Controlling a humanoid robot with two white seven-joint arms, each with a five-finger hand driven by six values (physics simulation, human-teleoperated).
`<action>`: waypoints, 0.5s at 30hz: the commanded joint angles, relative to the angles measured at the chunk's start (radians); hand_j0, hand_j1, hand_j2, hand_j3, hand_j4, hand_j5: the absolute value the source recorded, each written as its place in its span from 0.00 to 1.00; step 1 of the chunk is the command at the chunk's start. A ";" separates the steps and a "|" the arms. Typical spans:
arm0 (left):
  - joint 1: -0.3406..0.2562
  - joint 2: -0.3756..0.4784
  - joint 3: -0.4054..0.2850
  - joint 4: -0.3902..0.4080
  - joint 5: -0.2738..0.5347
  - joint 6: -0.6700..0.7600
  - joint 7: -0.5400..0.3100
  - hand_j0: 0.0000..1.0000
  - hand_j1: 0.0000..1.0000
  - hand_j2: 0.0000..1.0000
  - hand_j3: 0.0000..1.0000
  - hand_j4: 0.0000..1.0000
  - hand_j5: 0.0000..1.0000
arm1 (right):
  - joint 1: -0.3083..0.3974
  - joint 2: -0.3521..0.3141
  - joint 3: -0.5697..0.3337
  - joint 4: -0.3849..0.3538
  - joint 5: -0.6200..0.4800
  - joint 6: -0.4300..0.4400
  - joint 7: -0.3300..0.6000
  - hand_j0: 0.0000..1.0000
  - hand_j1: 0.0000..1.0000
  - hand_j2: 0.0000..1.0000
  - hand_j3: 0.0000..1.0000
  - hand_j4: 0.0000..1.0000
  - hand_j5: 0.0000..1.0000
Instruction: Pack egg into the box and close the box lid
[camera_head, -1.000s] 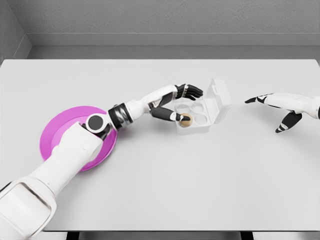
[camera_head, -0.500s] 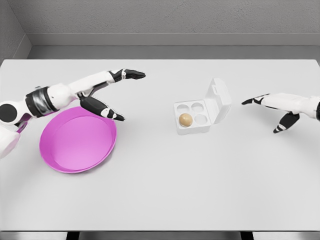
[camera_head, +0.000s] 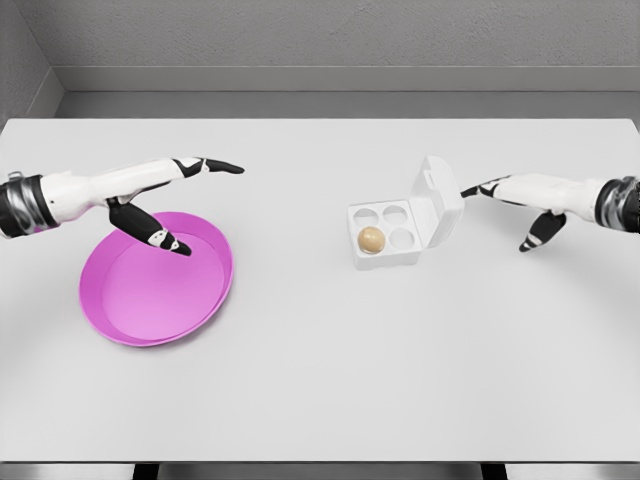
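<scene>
A white egg box (camera_head: 385, 236) stands right of the table's middle, its lid (camera_head: 437, 198) propped up on the right side. One brown egg (camera_head: 371, 239) sits in the front left cup; the other cups hold nothing. My right hand (camera_head: 508, 205) is open, its black fingertips (camera_head: 470, 190) reaching to just beside the lid's upper right edge; contact is unclear. My left hand (camera_head: 180, 200) hovers open over the far rim of the pink plate (camera_head: 150, 295), well left of the box, holding nothing.
The pink plate lies at the table's left with nothing on it. A grey wall runs along the table's far edge (camera_head: 320, 120).
The left hand let go of the egg in the box and pulled back left to above the plate. The right hand has moved left toward the upright lid.
</scene>
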 joint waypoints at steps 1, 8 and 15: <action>0.000 0.002 0.002 0.000 0.009 0.003 0.000 1.00 1.00 1.00 1.00 1.00 1.00 | -0.002 -0.001 0.012 -0.032 -0.002 0.001 0.000 1.00 1.00 1.00 1.00 1.00 1.00; 0.000 -0.001 0.000 0.003 0.012 0.003 0.000 1.00 1.00 1.00 1.00 1.00 1.00 | -0.002 -0.007 0.012 -0.100 -0.005 0.001 0.000 1.00 1.00 1.00 1.00 1.00 1.00; -0.002 -0.004 0.002 0.012 0.012 0.003 0.000 1.00 1.00 1.00 1.00 1.00 1.00 | -0.009 -0.056 0.010 -0.179 -0.008 0.003 0.000 1.00 1.00 1.00 1.00 1.00 1.00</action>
